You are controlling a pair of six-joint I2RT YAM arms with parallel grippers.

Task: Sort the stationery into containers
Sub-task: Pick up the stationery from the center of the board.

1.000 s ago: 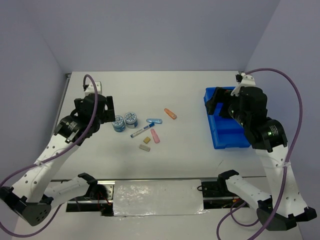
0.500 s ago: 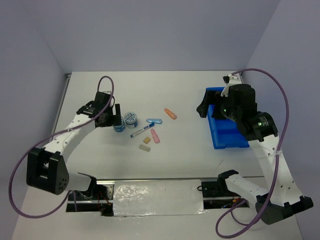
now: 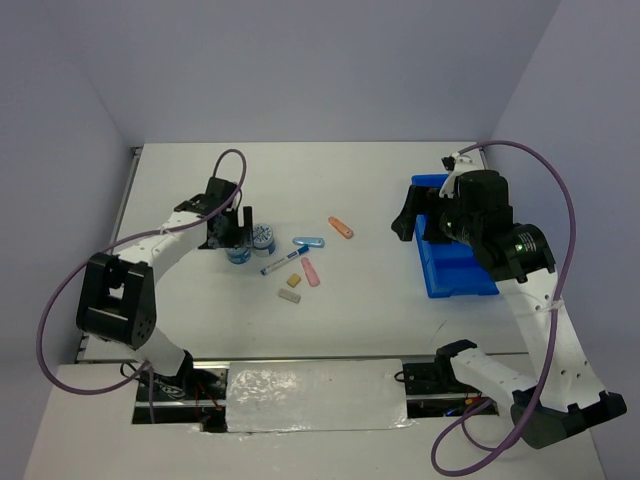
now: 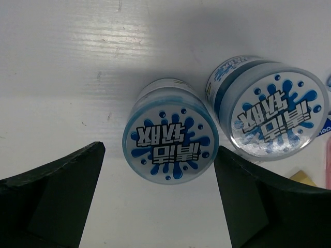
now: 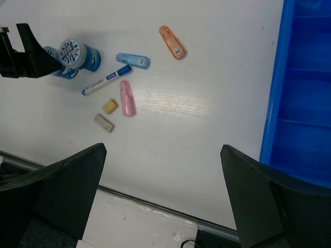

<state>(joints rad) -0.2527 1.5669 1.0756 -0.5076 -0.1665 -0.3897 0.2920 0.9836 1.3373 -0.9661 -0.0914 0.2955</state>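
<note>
My left gripper [image 3: 238,232] is open and empty, low over the table, its fingers either side of the left tub [image 4: 170,137] without touching it. The second tub [image 4: 274,116] stands just right of it. The marker pen [image 3: 281,263], light-blue clip [image 3: 309,242], orange stick [image 3: 341,228], pink stick [image 3: 311,271] and two tan erasers [image 3: 292,282] [image 3: 290,296] lie on the table to the right of the tubs. My right gripper [image 3: 410,215] is open and empty, high above the table at the left edge of the blue tray [image 3: 460,265].
The tray's compartments [image 5: 305,93] in the right wrist view look empty. The table's front edge [image 5: 155,204] runs below the right gripper [image 5: 163,150]. The left arm's cable loops above its wrist.
My left arm has swung right and stretched forward, bringing its open gripper down around the left tub. My right gripper has shifted a little left off the tray.
</note>
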